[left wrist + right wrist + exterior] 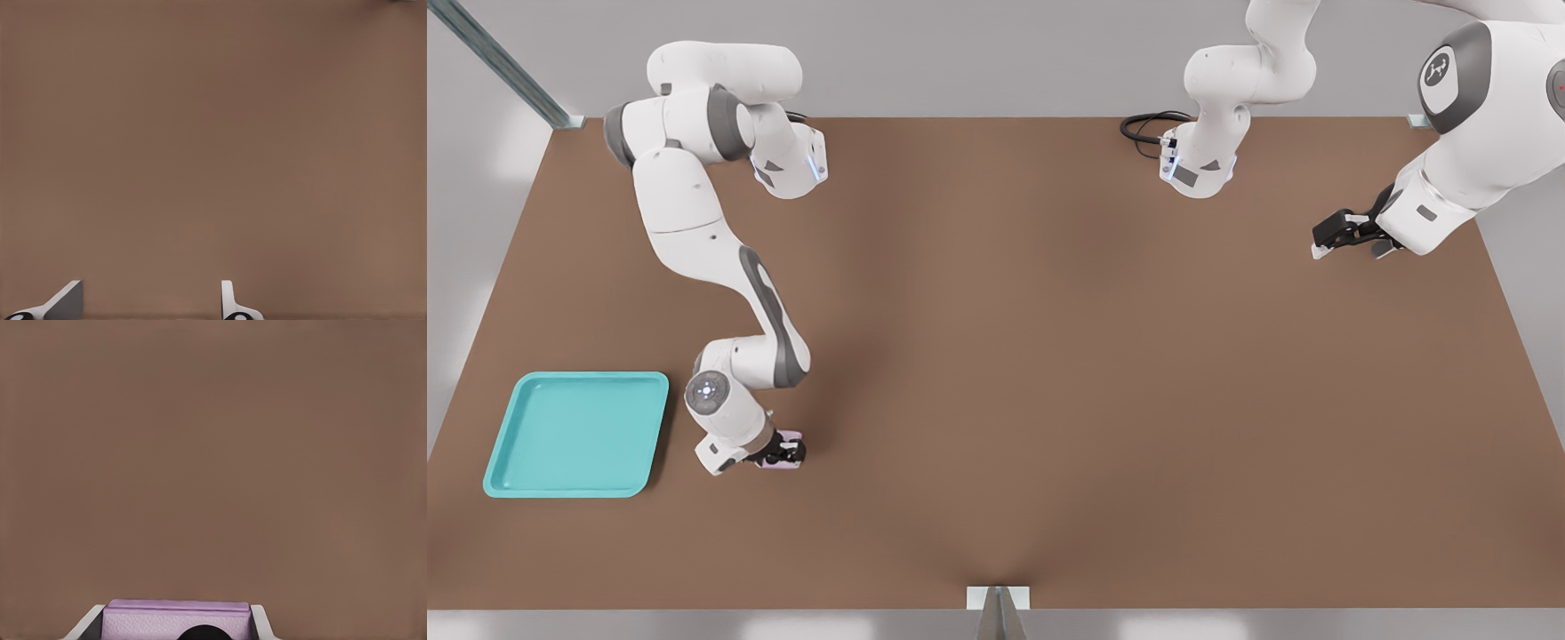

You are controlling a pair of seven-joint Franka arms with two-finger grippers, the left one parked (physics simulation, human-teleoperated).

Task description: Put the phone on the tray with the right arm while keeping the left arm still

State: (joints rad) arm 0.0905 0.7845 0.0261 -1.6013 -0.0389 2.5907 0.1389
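The working arm's gripper is low over the brown table near the front view's lower left, a short way to the right of the turquoise tray. The pale pink phone sits between its fingers, mostly covered by the black gripper. In the right wrist view the phone fills the gap between the two fingers, whose pads touch its sides, so the gripper is shut on it. A black round mark shows on the phone's face. The tray holds nothing.
The parked arm's gripper hangs at the front view's upper right. Both arm bases stand at the table's far edge, with a black cable coil beside one. A metal bracket sits at the near edge.
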